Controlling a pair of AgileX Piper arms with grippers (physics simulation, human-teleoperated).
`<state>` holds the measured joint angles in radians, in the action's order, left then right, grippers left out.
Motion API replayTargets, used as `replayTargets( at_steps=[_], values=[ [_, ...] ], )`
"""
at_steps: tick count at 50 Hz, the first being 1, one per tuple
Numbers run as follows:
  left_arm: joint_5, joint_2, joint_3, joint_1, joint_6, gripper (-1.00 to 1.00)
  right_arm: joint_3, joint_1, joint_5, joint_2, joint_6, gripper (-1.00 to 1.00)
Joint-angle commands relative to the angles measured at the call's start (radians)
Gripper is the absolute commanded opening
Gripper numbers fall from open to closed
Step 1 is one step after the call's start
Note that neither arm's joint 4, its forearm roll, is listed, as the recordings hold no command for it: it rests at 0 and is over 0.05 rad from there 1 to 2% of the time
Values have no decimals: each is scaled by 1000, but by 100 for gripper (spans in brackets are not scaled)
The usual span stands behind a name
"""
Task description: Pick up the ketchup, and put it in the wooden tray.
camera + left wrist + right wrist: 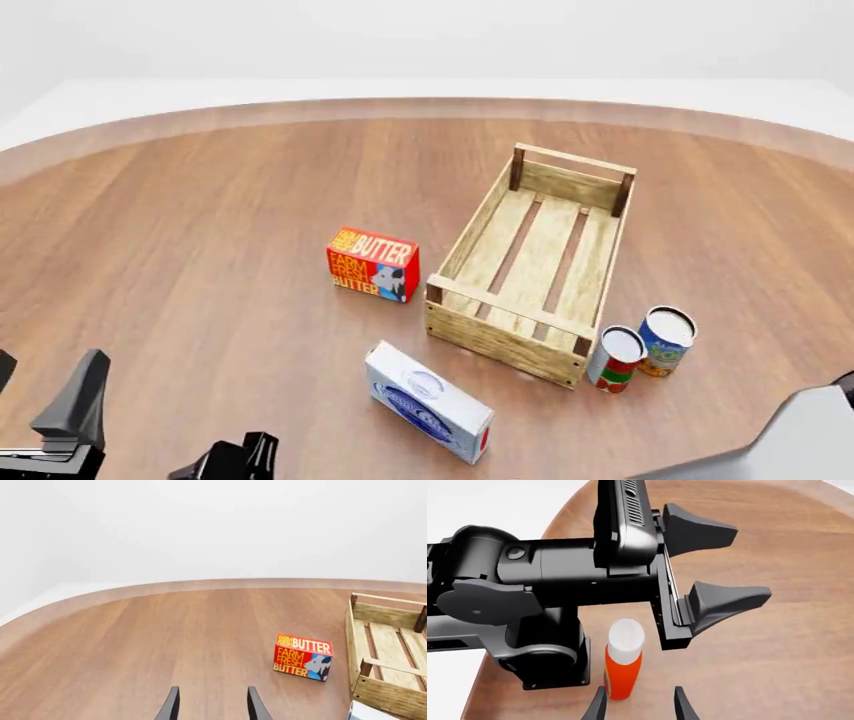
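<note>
No task step is complete. I see the ketchup (624, 664) upright on the counter (200, 230) beside the left arm's base, ungrasped. The tray (534, 265), at 1 o'clock, is empty. Right fingers (639, 705) and left fingers (212, 705) are apart.

Ketchup (624, 666) orange-red, white cap; wooden tray (470, 237) pale slats; butter box (372, 264) red-yellow.

Butter box (303, 656): "FARM FRESH BUTTER" readable twice, top and front, yellow on red, cow picture beside it. Same text in my front view. Print on white box (427, 402) and cans illegible.
</note>
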<state>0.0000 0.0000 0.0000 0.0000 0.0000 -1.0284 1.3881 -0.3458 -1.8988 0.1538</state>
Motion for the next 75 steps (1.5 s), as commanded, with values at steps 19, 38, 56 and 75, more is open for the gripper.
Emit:
replayTargets(
  at_steps=[19, 38, 56, 75],
  values=[
    [0, 0, 0, 0, 0, 100, -97, 6, 44, -51, 40, 100],
    [0, 0, 0, 0, 0, 100, -147, 23, 56, -73, 40, 100],
    [0, 0, 0, 0, 0, 100, -171, 20, 32, -140, 28, 100],
    [0, 0, 0, 0, 0, 100, -199, 27, 25, -195, 14, 100]
  ],
)
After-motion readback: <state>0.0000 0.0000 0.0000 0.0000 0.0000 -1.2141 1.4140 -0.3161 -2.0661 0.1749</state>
